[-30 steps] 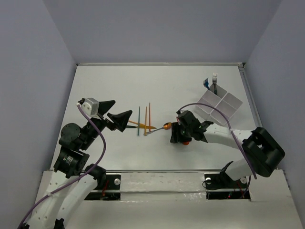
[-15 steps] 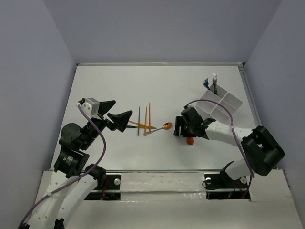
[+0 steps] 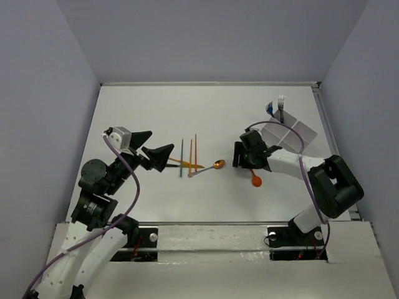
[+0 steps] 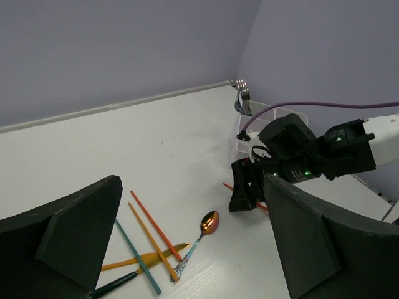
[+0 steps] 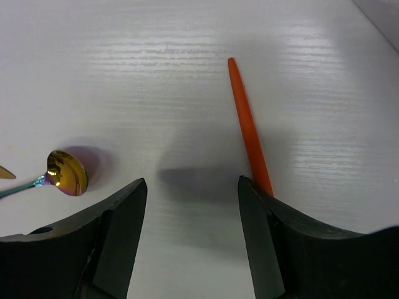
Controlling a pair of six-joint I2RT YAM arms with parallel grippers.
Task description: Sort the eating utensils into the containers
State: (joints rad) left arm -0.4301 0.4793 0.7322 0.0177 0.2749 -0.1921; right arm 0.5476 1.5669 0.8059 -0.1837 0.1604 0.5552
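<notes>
Toward the upper right of the overhead view, two pieces already sorted: silver fork (image 3: 281,101) and teal-handled fork (image 3: 270,109), upright in a far compartment of the white divided box (image 3: 293,134). Not yet sorted and lying on the table (image 3: 156,106): orange plastic spoon (image 3: 255,179) just below the box, coppery spoon (image 3: 214,165) near centre, orange and green sticks (image 3: 190,152) left of it, with a yellow utensil (image 3: 181,163) crossing them. Low over the tabletop, right gripper (image 5: 190,184) spread open and gripping nothing, the orange spoon's handle running out from beneath the finger at frame right rather than squarely between the two. Further left, left gripper (image 3: 149,144) likewise open and empty, hanging beside the sticks. Judged barely a third done, with the orange spoon probably next.
</notes>
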